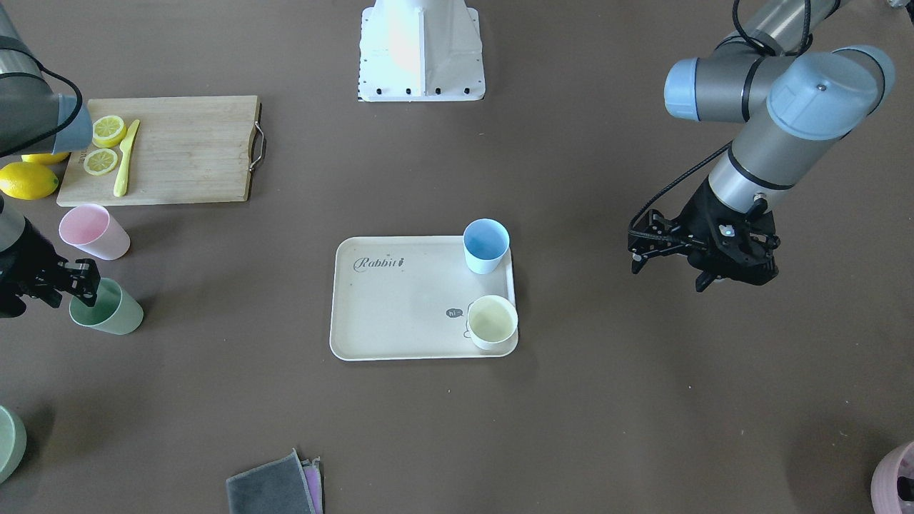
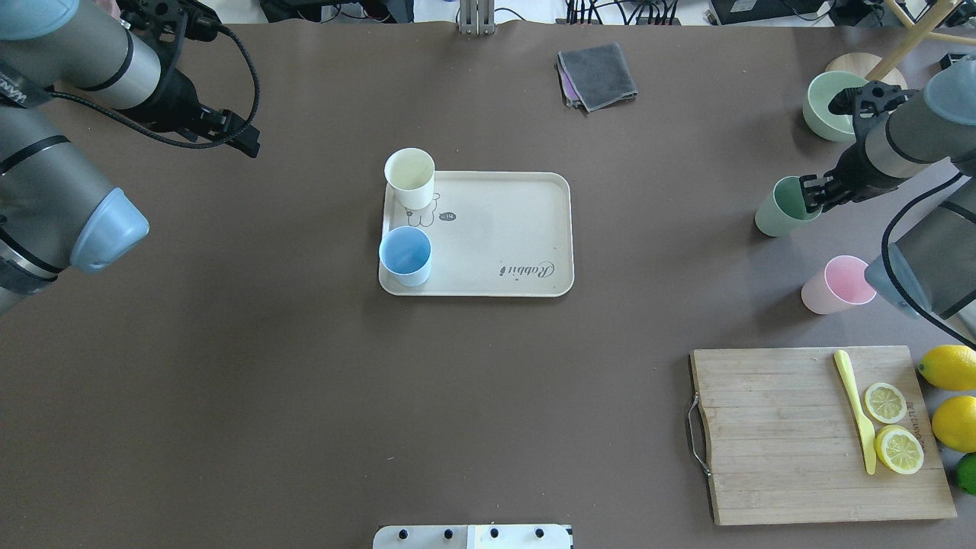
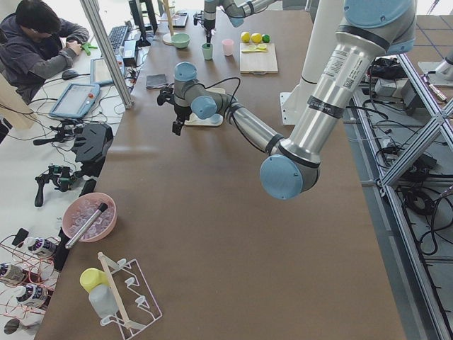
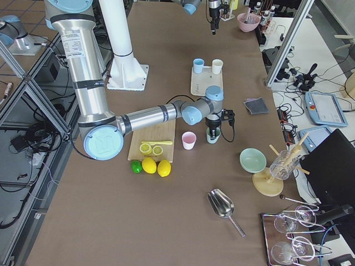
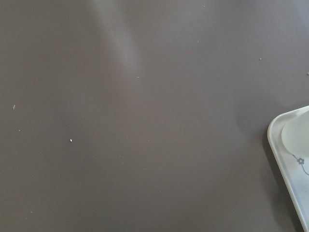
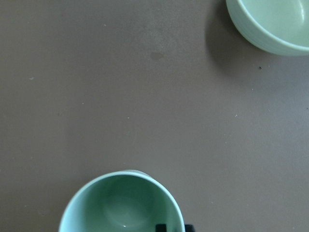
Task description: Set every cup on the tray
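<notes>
The cream tray (image 1: 400, 314) (image 2: 496, 229) lies mid-table. The light blue cup (image 1: 486, 245) (image 2: 406, 256) and the cream-yellow cup (image 1: 492, 321) (image 2: 410, 178) stand upright on its end nearest my left arm. The sage green cup (image 1: 107, 308) (image 2: 785, 206) (image 6: 123, 203) and the pink cup (image 1: 93, 231) (image 2: 837, 285) stand on the table on my right side. My right gripper (image 1: 77, 278) (image 2: 812, 194) is low at the green cup's rim, closing, its fingers either side of the wall. My left gripper (image 1: 634, 251) (image 2: 248, 141) is open and empty, away from the tray.
A wooden cutting board (image 1: 186, 150) (image 2: 793, 435) with lemon slices and a yellow knife lies close to the pink cup, whole lemons (image 2: 949, 366) beside it. A green bowl (image 2: 831, 107) (image 6: 270, 24) stands beyond the green cup. A grey cloth (image 2: 598, 76) lies at the far edge.
</notes>
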Controlling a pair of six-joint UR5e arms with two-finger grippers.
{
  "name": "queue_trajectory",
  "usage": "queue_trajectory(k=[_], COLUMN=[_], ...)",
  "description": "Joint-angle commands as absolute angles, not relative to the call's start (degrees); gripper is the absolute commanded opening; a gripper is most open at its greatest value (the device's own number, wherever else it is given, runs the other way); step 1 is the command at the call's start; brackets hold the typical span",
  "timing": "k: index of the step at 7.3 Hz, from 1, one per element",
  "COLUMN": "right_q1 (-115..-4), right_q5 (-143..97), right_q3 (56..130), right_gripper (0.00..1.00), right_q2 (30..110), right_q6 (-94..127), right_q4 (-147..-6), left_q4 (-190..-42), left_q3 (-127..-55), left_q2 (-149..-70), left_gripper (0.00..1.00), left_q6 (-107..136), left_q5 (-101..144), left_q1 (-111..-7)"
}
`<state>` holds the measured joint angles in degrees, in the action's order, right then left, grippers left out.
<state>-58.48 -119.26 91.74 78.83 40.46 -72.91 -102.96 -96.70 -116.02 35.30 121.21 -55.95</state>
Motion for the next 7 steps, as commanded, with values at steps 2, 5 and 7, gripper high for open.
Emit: queue_trajectory(k=[2,5,7], right_q1=[-58.4,-54.6,-49.7], right_q5=[-119.9,-119.8,-118.9], right_q3=[93.6,93.9,93.4], right_gripper=[0.0,0.0,0.0], right_q2=[77.0,68.0,59.1], right_q6=[41.2,58.8,70.5], right_q4=[-73.3,-74.2,-82.1], left_q4=[-102.9,-102.9,-103.0], left_q3=[-96.8,-96.7,-96.7], left_q2=[-116.0,-115.6,-115.2], left_gripper=[0.98,0.98,0.98], left_q6=[35.3,35.2,34.6], left_q5=[121.3,121.8,121.8], left_q1=[-56.0,-56.3,-56.5])
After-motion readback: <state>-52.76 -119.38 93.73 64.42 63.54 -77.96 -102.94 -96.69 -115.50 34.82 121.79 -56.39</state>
